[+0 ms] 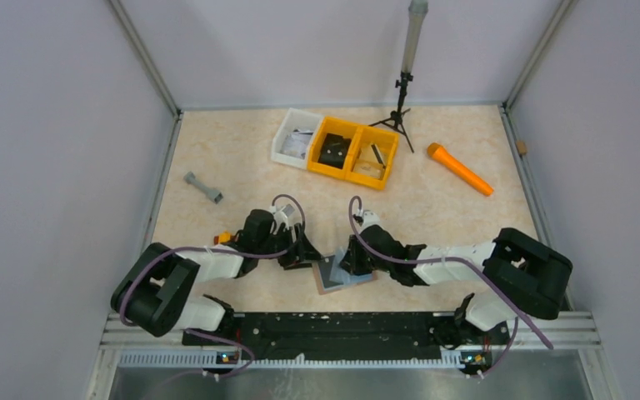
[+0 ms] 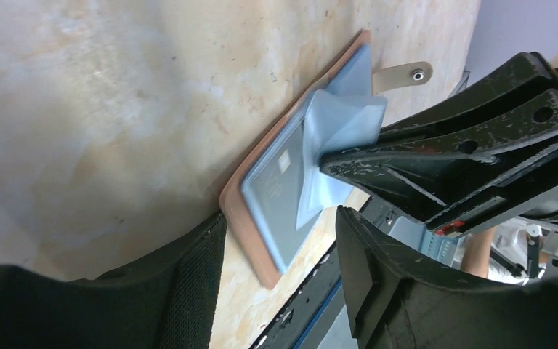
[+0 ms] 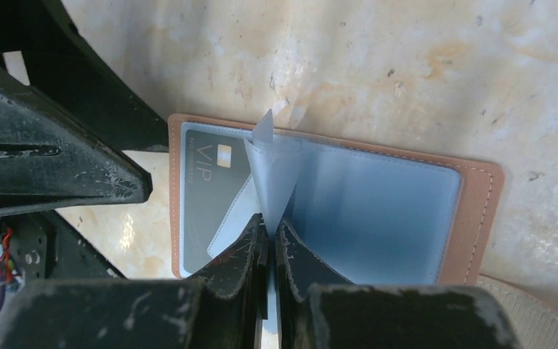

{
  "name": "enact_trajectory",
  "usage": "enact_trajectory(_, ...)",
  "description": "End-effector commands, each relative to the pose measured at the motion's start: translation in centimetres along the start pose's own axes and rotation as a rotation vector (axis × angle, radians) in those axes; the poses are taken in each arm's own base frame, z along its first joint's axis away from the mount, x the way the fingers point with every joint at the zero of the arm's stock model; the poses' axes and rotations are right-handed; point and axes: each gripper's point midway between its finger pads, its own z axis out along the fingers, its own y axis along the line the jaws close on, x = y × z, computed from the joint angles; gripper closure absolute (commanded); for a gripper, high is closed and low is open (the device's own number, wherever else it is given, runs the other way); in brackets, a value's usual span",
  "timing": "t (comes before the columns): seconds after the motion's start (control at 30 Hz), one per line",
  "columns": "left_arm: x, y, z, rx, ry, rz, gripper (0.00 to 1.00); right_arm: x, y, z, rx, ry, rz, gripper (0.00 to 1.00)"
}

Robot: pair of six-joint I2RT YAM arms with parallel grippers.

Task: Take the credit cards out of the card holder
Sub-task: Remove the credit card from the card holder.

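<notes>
The card holder (image 1: pixel 358 282) lies open on the table between the two arms, reddish-brown rim (image 3: pixel 479 211) down and pale blue inside up. My right gripper (image 3: pixel 270 229) is shut on a pale blue inner flap (image 3: pixel 272 171), which stands pulled up from the holder. Under that flap lies a greyish credit card (image 3: pixel 207 185) marked VIP, still in its pocket (image 2: pixel 280 189). My left gripper (image 2: pixel 280 233) is open at the holder's far left corner, with nothing between its fingers (image 2: pixel 203 262). The holder's small tab (image 2: pixel 407 74) sticks out at its right side.
At the back stand two joined yellow bins (image 1: pixel 358 150) and a white bin (image 1: pixel 296 137), with a small tripod (image 1: pixel 398 112) behind them. An orange tool (image 1: pixel 461 169) lies at the back right, a grey dumbbell-shaped piece (image 1: pixel 203 188) at the left. The black base rail (image 1: pixel 342 325) runs just beyond the holder's near edge.
</notes>
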Motion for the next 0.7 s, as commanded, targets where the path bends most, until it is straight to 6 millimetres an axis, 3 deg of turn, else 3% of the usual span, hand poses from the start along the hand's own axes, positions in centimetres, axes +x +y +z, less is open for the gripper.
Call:
enact_trajectory(0.0, 1.3, 1.6, 1.2, -0.034, 0.021, -0.017, 0.39, -1.7, 2.4, -0.6, -0.153, -0.068, 0.099, 0.95)
enact_trajectory(0.17, 1.3, 1.4, 2.0, -0.003, 0.028, -0.025, 0.44, -1.7, 2.5, -0.8, -0.185, -0.070, 0.128, 0.97)
enact_trajectory(0.43, 0.1, -0.2, 1.7, 0.061, -0.038, 0.000, 0.75, -2.4, 2.8, -1.4, -0.225, -0.096, 0.148, 0.97)
enact_trajectory(0.5, 0.0, 0.3, 1.7, 0.026, -0.032, 0.010, 0.87, -2.5, 2.7, -1.6, -0.223, -0.097, 0.132, 0.89)
enact_trajectory(0.57, 0.0, 0.5, 1.5, 0.008, -0.033, 0.015, 1.00, -2.7, 1.9, -1.7, -0.178, -0.102, 0.098, 0.73)
enact_trajectory(0.6, -0.1, 0.4, 1.4, 0.003, -0.034, 0.018, 1.00, -2.6, 1.4, -1.8, -0.146, -0.095, 0.067, 0.62)
enact_trajectory(0.67, -0.1, -0.1, 0.9, 0.004, -0.037, 0.026, 1.00, -3.0, -0.5, -2.0, -0.033, -0.094, -0.016, 0.53)
